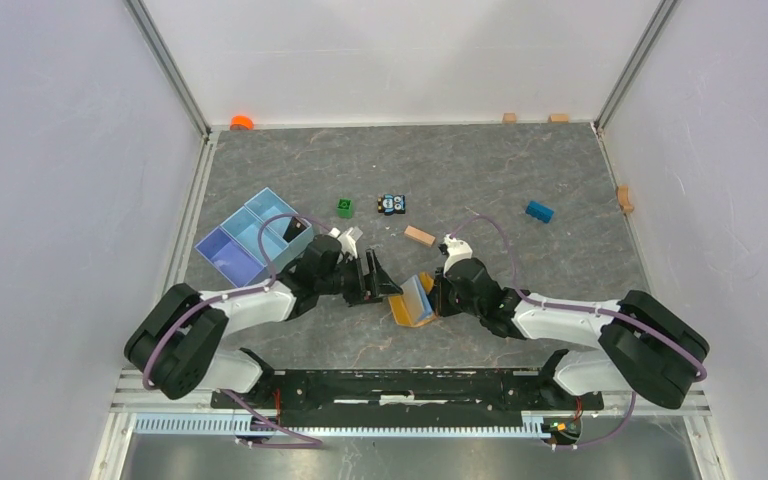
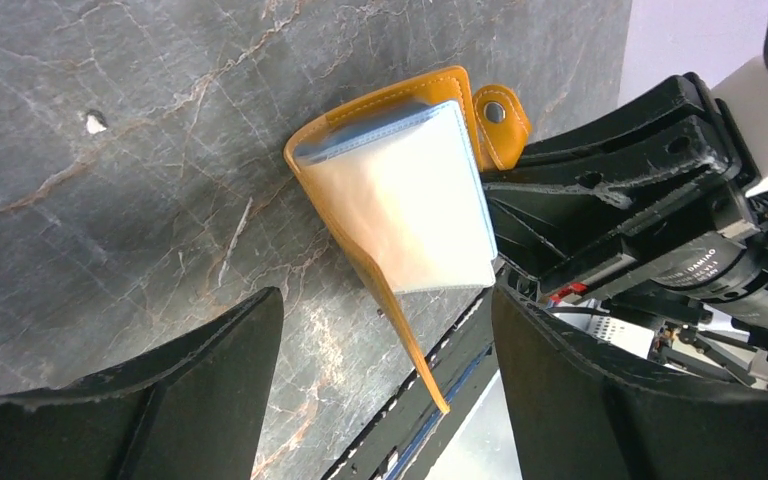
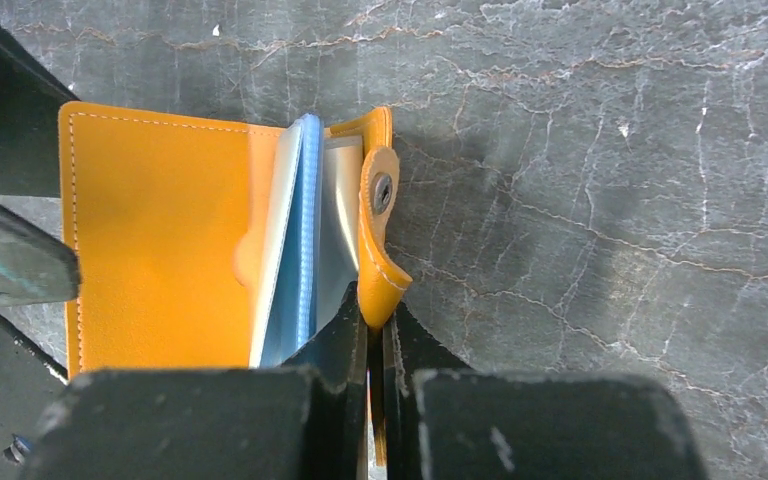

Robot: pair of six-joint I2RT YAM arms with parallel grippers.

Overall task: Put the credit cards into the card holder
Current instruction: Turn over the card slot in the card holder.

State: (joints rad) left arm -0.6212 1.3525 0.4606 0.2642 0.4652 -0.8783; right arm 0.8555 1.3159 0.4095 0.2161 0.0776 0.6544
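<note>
The orange card holder [image 1: 412, 300] stands open like a book at the table's near middle. My right gripper [image 3: 372, 320] is shut on its cover with the snap tab [image 3: 380, 190] and holds it up. Light blue stitched edging runs along the pale pockets; this blue edge also shows in the left wrist view [image 2: 360, 135]. My left gripper [image 2: 385, 300] is open and empty, just left of the holder [image 2: 400, 190]. The other cover's edge reaches between its fingers [image 2: 190, 380] without touching them. A dark card lies in the light blue tray.
A light blue divided tray [image 1: 250, 240] stands at the left beside my left arm. A green block [image 1: 345, 207], a toy car [image 1: 391, 204], a wooden block [image 1: 419, 236] and a blue block [image 1: 538, 211] lie farther back. Walls enclose the table.
</note>
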